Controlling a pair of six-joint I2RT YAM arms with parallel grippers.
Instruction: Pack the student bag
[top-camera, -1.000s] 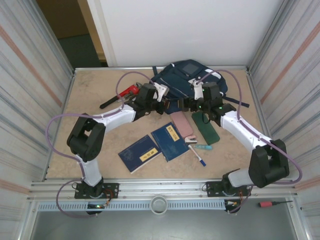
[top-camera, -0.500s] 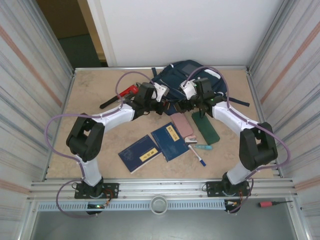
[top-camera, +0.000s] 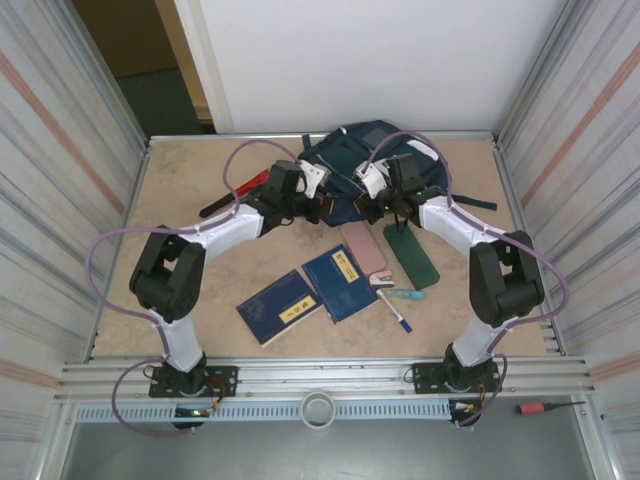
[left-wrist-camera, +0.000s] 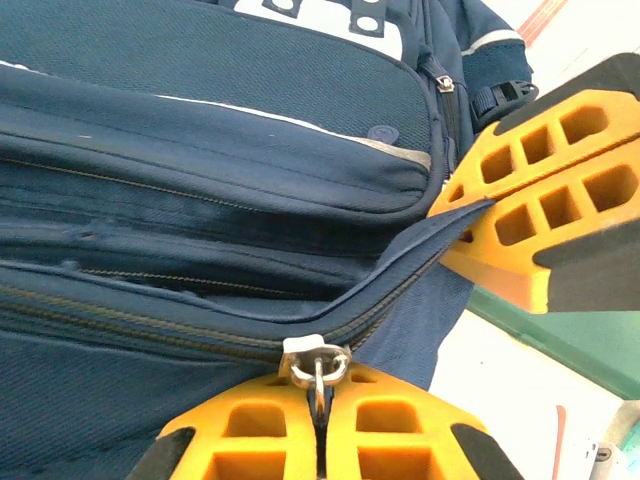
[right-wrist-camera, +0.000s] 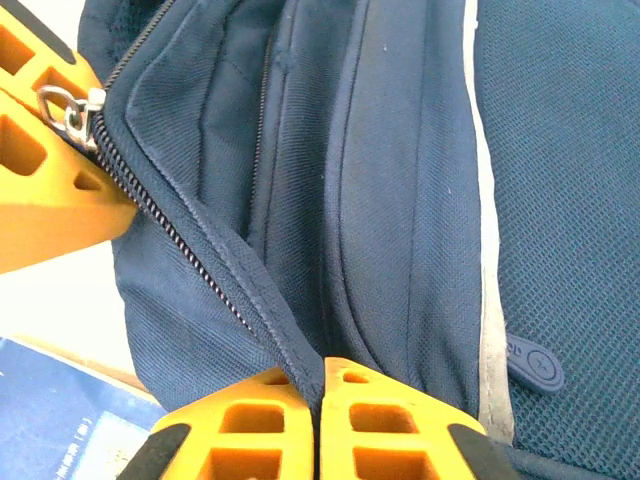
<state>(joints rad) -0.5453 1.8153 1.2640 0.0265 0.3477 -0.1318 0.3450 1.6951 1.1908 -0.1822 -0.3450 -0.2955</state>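
The student bag (top-camera: 362, 150), navy with pale stripes, lies at the back middle of the table. My left gripper (left-wrist-camera: 322, 385) is shut on the metal zipper pull (left-wrist-camera: 316, 362) at the bag's near edge, where the zipper is partly parted. My right gripper (right-wrist-camera: 322, 375) is shut on the bag's fabric edge beside the zipper teeth (right-wrist-camera: 170, 225). From above, the left gripper (top-camera: 320, 204) and right gripper (top-camera: 372, 207) sit close together at the bag's front. The left fingers (right-wrist-camera: 45, 200) holding the pull show in the right wrist view, and the right fingers (left-wrist-camera: 530, 215) show in the left wrist view.
Two navy books with yellow labels (top-camera: 283, 307) (top-camera: 340, 280) lie at the table's middle front. A pink case (top-camera: 365, 248), a green case (top-camera: 412, 257), a teal marker (top-camera: 405, 294) and a pen (top-camera: 396, 312) lie right of them. A red-handled tool (top-camera: 240, 192) lies left of the bag.
My right gripper has shifted slightly right and back at the bag's front edge and shut on its fabric. The left gripper has shifted slightly left and back, still holding the zipper pull.
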